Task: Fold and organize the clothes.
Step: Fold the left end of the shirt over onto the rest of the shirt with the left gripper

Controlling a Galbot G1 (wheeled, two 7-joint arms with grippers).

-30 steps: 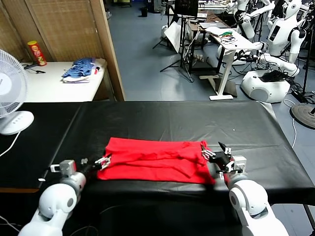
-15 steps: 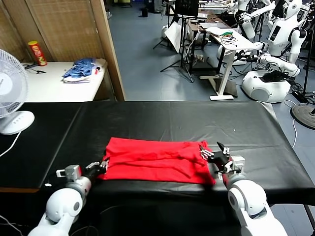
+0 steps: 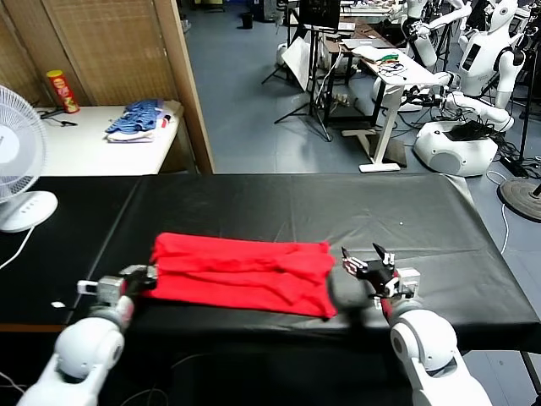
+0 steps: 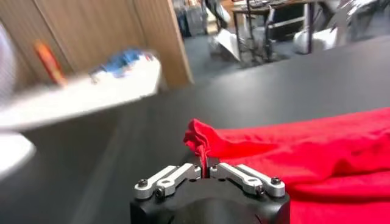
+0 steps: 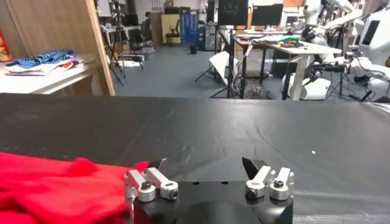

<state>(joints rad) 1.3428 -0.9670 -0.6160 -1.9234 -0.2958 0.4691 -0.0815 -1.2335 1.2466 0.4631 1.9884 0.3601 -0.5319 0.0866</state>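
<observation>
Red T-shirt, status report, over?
Left gripper shut on red T-shirt corner. Right gripper open, beside its other end. Shirt folded on black table. Nothing obstructing.

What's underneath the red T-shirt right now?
The red T-shirt lies on the black table cover. The left hand is shut on its corner. Whatever sits beneath the folded cloth is hidden.

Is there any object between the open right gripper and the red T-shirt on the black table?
Nothing visible does. The right gripper stands open just beside the red T-shirt, with only bare black table between them. The left gripper is shut on the shirt's opposite edge.
</observation>
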